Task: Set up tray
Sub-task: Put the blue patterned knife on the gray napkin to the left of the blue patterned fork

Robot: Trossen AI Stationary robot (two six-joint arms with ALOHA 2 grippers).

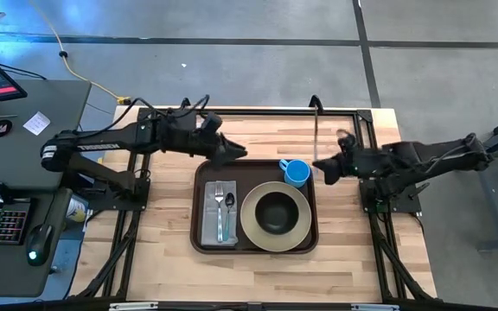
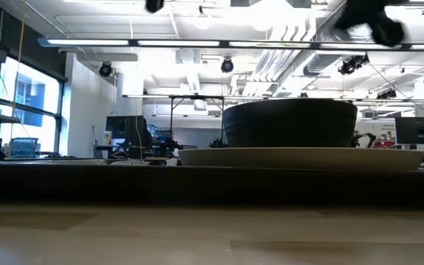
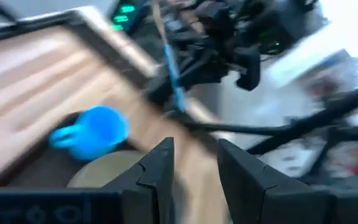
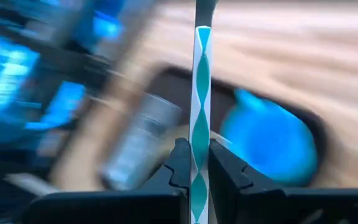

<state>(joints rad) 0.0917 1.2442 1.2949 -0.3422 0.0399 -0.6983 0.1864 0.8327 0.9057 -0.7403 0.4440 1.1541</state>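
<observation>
Item: the tray (image 1: pixel 199 203), dark brown plastic, rectangular with rounded corners and a raised rim, lying flat at mid-table. I count it nearly full.

Contents, clock directions taken on the high view from the tray's centre:
- 9 o'clock: grey napkin (image 1: pixel 211 226) with fork (image 1: pixel 220 212) and spoon (image 1: pixel 229 201) laid on it, side by side.
- 4 o'clock: beige plate (image 1: pixel 251 226) with a dark bowl (image 1: pixel 275 212) seated on it.
- 1 o'clock: blue mug (image 1: pixel 296 173) in the corner, handle toward 9 o'clock.

Outward from the tray:
- Right gripper (image 4: pixel 197 163), at 2 o'clock just off the tray's corner, beside the mug, fingers clamped on the teal-and-white handle of a metal utensil, likely a knife, held roughly flat between them.
- Left gripper (image 3: pixel 194 163), above the tray's rim near 11 o'clock, fingers apart, nothing between them that I can see.

Step in hand, as I judge it: the utensil goes with the fork and spoon. I keep the utensil clear of the mug, bring it over the napkin before lowering, and release only once it rests there, so the light mug is not tipped or pushed against the plate. I hold the left arm clear of that corner.
</observation>
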